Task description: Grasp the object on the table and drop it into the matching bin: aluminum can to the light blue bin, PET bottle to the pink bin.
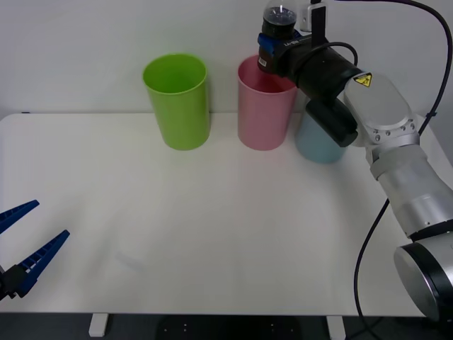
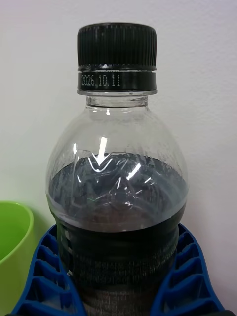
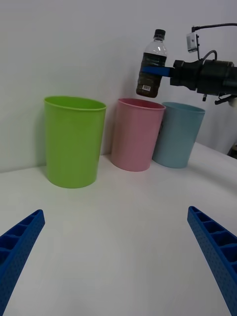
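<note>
The PET bottle (image 3: pixel 152 66), clear with a black cap, dark drink and brown label, hangs upright just above the rim of the pink bin (image 3: pixel 135 134). My right gripper (image 3: pixel 159 72) is shut on its body; in the right wrist view the blue fingers (image 2: pixel 47 276) clamp the bottle (image 2: pixel 116 163) from both sides. From the front, the bottle (image 1: pixel 278 20) sits over the pink bin (image 1: pixel 264 106), held by that gripper (image 1: pixel 270 51). The light blue bin (image 1: pixel 318 142) stands to the right, partly behind the arm. My left gripper (image 1: pixel 21 244) stays open high over the table (image 1: pixel 212 227) at the near left.
A lime green bin (image 1: pixel 178 101) stands left of the pink one, all three in a row near the table's far edge against a white wall. A black cable hangs from the right arm past the table's right edge.
</note>
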`<control>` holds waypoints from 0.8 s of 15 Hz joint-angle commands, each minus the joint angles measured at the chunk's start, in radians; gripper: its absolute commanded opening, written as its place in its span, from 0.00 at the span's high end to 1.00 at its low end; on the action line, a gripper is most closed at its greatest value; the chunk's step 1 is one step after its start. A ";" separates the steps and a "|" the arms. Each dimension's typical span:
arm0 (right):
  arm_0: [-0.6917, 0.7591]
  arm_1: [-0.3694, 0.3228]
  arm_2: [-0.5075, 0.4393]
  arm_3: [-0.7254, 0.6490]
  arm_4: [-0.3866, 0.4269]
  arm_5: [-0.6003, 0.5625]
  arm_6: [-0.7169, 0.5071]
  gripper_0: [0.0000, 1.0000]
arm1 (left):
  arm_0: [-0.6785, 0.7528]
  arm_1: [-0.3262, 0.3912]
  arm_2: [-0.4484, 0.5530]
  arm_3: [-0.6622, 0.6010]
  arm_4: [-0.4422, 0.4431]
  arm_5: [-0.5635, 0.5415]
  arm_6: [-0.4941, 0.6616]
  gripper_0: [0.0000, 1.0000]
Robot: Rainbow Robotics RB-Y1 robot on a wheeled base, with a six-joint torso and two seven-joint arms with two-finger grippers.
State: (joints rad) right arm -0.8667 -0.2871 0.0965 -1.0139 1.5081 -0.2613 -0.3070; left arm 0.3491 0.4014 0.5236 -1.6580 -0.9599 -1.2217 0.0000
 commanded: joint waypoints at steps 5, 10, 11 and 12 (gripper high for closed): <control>0.000 -0.001 0.000 0.000 -0.016 -0.006 0.026 0.00 | 0.000 0.000 0.000 0.000 0.000 0.000 0.000 0.00; 0.009 -0.004 0.000 -0.020 -0.046 -0.018 0.048 0.00 | 0.000 0.000 0.000 0.000 0.000 0.000 0.000 0.00; 0.028 -0.009 -0.001 -0.049 -0.052 -0.024 0.049 0.00 | 0.000 0.000 0.000 0.000 0.000 0.000 0.000 0.00; 0.055 -0.017 0.000 -0.094 -0.054 -0.029 0.051 0.00 | 0.000 0.000 0.000 0.000 0.000 0.000 0.000 0.00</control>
State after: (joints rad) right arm -0.8312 -0.2981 0.0958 -1.0761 1.4562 -0.2857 -0.2574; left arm 0.3491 0.4014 0.5236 -1.6580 -0.9599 -1.2217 0.0000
